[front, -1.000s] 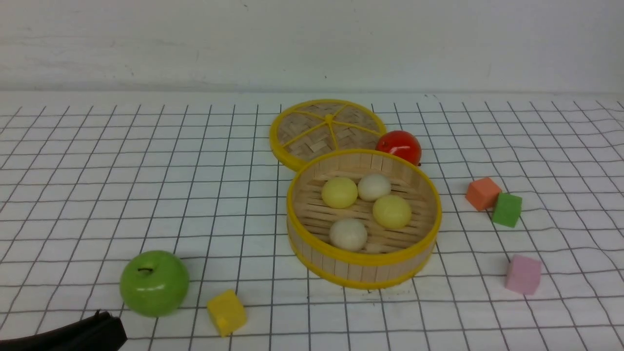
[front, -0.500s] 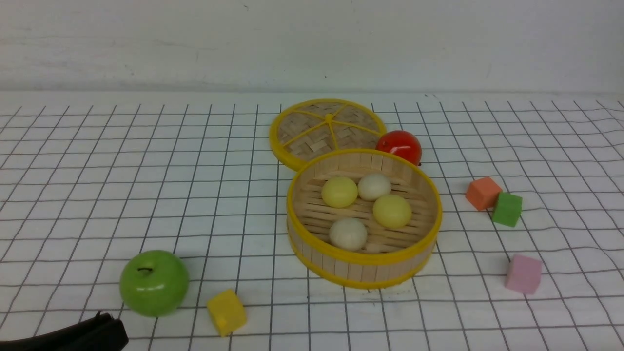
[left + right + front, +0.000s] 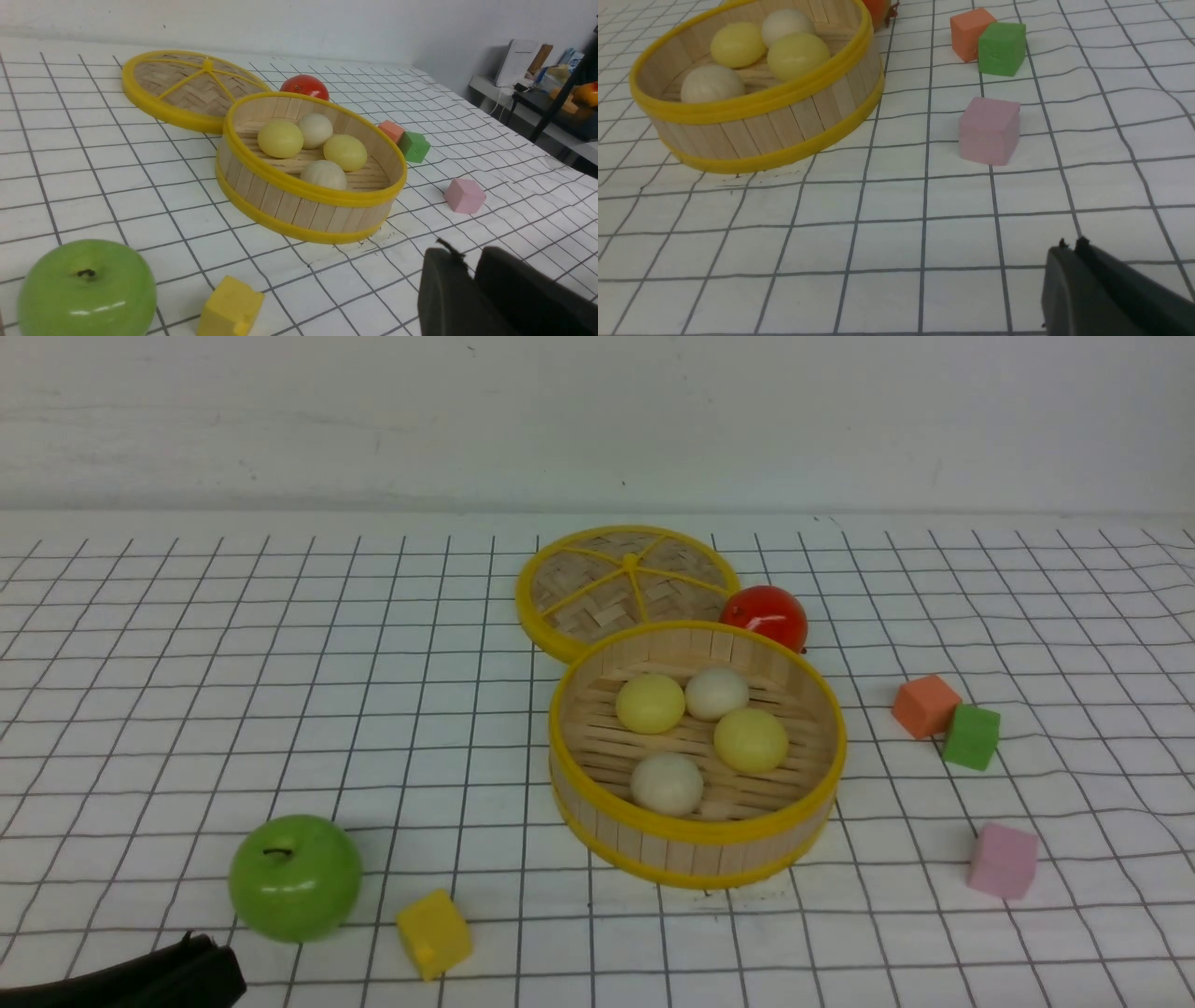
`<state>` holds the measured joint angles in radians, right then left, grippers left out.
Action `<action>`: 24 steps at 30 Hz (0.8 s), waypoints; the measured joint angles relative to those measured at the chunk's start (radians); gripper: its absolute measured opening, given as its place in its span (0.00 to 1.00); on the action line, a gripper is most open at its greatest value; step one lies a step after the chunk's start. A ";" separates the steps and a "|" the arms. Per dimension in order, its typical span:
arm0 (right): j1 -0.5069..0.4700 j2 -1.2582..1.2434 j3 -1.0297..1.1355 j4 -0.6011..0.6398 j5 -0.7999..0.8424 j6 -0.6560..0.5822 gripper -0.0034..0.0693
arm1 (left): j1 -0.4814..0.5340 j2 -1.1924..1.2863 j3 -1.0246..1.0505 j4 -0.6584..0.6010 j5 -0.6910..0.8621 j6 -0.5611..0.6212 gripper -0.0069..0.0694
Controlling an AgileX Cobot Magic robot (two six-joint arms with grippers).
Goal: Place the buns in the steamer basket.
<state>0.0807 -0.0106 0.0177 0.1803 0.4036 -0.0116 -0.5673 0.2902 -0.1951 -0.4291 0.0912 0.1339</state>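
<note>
The steamer basket (image 3: pixel 698 830) stands right of centre on the gridded cloth. Inside it lie the buns: two pale yellow ones (image 3: pixel 650 703) (image 3: pixel 751 740) and two off-white ones (image 3: pixel 717 693) (image 3: pixel 667 784). My left gripper (image 3: pixel 469 261) hovers high near the front edge, well short of the basket (image 3: pixel 299 205). Its fingers stand open by a narrow gap with nothing between them. Only its dark end (image 3: pixel 159 978) shows in the front view. My right gripper (image 3: pixel 1071 245) is shut and empty, nearer than the pink cube (image 3: pixel 990 130) and apart from the basket (image 3: pixel 775 126).
The woven lid (image 3: pixel 625 581) lies flat behind the basket, with a glossy red ball (image 3: pixel 766 616) beside it. A green apple (image 3: pixel 295 877) and a yellow cube (image 3: pixel 434 933) sit front left. Orange (image 3: pixel 924 706), green (image 3: pixel 971 737) and pink (image 3: pixel 1003 861) cubes lie to the right.
</note>
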 joint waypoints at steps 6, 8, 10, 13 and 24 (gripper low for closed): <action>0.000 0.000 0.000 0.001 0.000 0.000 0.05 | 0.097 -0.037 0.059 0.019 -0.150 -0.016 0.21; 0.000 0.000 0.000 0.001 0.000 0.000 0.05 | 0.205 -0.102 0.103 0.051 -0.163 -0.036 0.17; 0.000 0.000 0.000 0.001 0.000 0.000 0.05 | 0.303 -0.200 0.157 0.107 -0.119 -0.066 0.08; 0.000 0.000 0.000 0.001 0.000 0.000 0.06 | 0.409 -0.284 0.213 0.154 0.010 -0.109 0.07; 0.000 -0.001 0.000 0.002 0.000 0.001 0.07 | 0.503 -0.300 0.226 0.202 0.291 -0.275 0.07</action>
<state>0.0807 -0.0114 0.0177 0.1822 0.4036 -0.0108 -0.0639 -0.0093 0.0311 -0.2271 0.3825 -0.1409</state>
